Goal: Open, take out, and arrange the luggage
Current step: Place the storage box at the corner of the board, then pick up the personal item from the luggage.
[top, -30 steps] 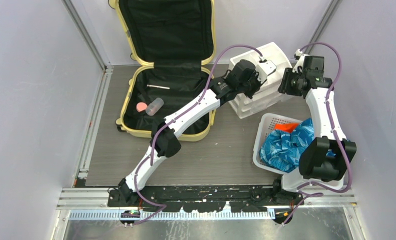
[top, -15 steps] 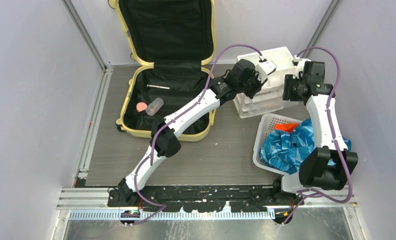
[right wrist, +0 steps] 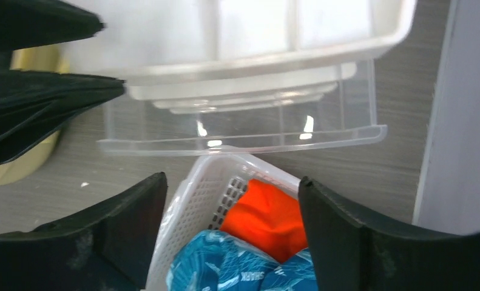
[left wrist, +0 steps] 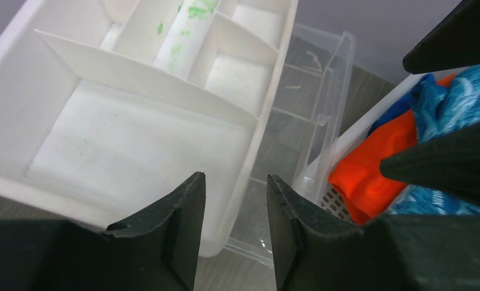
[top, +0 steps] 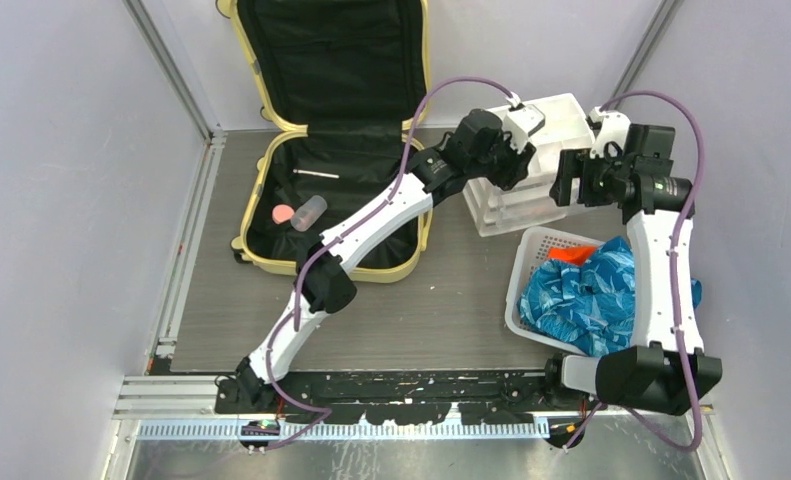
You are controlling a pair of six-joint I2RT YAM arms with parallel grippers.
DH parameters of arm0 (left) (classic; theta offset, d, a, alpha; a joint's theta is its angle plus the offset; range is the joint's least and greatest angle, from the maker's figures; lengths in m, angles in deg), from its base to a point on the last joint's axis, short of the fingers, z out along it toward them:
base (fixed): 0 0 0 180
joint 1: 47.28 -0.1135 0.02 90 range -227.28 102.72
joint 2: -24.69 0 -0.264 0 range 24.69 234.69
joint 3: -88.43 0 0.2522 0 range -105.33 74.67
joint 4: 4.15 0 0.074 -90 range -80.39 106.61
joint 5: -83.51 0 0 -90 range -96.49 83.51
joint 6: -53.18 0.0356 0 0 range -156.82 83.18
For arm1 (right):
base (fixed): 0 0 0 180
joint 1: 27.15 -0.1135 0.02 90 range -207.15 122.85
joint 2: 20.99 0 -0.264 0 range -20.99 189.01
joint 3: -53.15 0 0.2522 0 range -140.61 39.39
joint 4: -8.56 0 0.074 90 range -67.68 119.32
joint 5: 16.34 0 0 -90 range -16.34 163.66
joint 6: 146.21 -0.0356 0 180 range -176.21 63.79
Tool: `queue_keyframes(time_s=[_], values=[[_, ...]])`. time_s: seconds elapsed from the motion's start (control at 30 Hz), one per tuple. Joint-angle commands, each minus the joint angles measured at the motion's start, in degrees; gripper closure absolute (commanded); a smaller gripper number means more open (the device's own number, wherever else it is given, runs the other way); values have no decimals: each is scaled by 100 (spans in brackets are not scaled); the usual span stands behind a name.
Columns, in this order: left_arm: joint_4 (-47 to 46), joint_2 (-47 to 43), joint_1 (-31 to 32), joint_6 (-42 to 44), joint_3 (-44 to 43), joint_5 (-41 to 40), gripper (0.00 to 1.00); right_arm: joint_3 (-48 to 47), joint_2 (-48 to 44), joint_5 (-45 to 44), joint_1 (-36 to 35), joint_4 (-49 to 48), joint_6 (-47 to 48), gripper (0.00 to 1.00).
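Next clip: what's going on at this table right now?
Both arms are at the white drawer bin, not the luggage. The left gripper hangs open over the bin's divided top tray, and the right gripper is wide open above the bin's clear drawer and the white basket of clothes. Neither holds anything. The luggage lies open with a pink item and a clear bottle in its base.
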Motion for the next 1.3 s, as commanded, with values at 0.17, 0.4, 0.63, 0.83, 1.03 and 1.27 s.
queue_keyframes(time_s=[0.17, 0.4, 0.63, 0.83, 1.03, 1.27], values=[[-431, -3003, -340, -543, 2459, 649, 46, 171, -865, 2791, 137, 187, 492, 0], [-339, -5407, -1805, -467, 6053, 672, 30, 1075, -990, 4745, 347, 217, 1030, 0], [693, -5493, -3356, 543, 7220, -22, 28, 1601, -787, 4923, 455, -22, 1157, 0], [1391, -3823, -3885, 971, 6656, -685, 26, 1754, -731, 4907, 452, -59, 1180, 1], [1512, -2910, -3954, 1068, 6045, -1356, 26, 1772, -745, 4934, 453, -55, 1183, 0], [1680, -2651, -3919, 1118, 5792, -1129, 28, 1814, -795, 4918, 451, -57, 1191, 0]])
